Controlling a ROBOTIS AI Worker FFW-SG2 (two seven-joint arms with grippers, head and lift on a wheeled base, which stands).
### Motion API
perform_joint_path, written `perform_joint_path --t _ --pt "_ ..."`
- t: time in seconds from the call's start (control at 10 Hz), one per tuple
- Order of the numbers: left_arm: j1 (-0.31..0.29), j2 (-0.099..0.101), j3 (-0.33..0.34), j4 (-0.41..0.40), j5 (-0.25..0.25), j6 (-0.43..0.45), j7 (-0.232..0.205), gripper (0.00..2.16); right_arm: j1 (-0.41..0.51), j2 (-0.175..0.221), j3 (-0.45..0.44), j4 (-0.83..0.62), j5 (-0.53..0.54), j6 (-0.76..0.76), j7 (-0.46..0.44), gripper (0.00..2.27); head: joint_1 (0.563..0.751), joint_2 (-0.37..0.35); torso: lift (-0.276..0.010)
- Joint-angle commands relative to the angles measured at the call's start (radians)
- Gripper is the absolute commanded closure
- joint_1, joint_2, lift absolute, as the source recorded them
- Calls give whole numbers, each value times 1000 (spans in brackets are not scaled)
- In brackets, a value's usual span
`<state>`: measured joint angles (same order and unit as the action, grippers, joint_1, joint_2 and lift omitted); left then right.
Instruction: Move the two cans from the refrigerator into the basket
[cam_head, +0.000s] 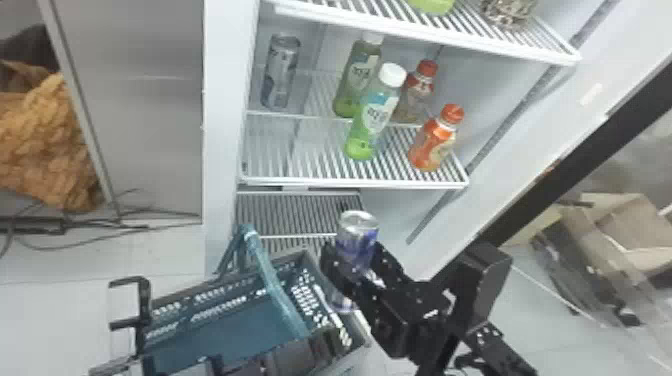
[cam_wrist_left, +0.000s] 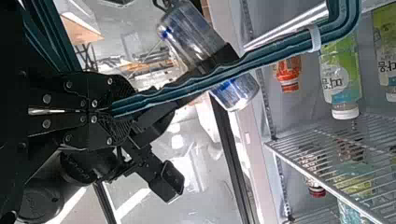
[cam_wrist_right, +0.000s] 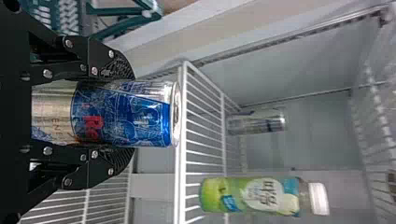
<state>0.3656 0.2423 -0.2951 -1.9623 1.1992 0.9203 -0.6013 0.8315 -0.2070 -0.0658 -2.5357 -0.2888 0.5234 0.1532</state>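
In the head view my right gripper (cam_head: 354, 256) is shut on an upright blue-and-silver can (cam_head: 358, 231), beside the right end of the teal basket (cam_head: 225, 327). The right wrist view shows this can (cam_wrist_right: 126, 112) between the fingers of the right gripper (cam_wrist_right: 122, 113). A second, silver can (cam_head: 281, 72) stands at the left on the refrigerator's middle shelf. My left gripper (cam_head: 322, 341) is at the basket's near side; in the left wrist view the left gripper (cam_wrist_left: 113, 111) is shut on the teal handle (cam_wrist_left: 275, 50).
Green-labelled bottles (cam_head: 372, 120) and orange-capped bottles (cam_head: 434, 140) stand right of the silver can. The wire shelf (cam_head: 310, 182) has a front edge above the held can. The refrigerator's left wall (cam_head: 225, 125) rises behind the basket; a black bracket (cam_head: 144, 312) is at the basket's left.
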Motion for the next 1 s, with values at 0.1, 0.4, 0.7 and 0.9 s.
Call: perform_joint_path --t 0.1,0.4,0.7,0.9 --pt "0 0 0 0 1 0 0 1204 -4 -3 0 -11 -2 115 25 1050 695 -350 -276" --pt "0 -1 -2 0 1 0 0 1204 -39 -11 18 41 -12 110 55 1050 695 -350 -276" --pt "0 -3 -2 0 -1 2 0 1204 -66 -15 32 75 -14 110 82 877 695 -350 -276" --pt "0 -3 -2 0 -1 2 0 1204 -66 -15 32 80 -8 56 94 463 695 -350 -276"
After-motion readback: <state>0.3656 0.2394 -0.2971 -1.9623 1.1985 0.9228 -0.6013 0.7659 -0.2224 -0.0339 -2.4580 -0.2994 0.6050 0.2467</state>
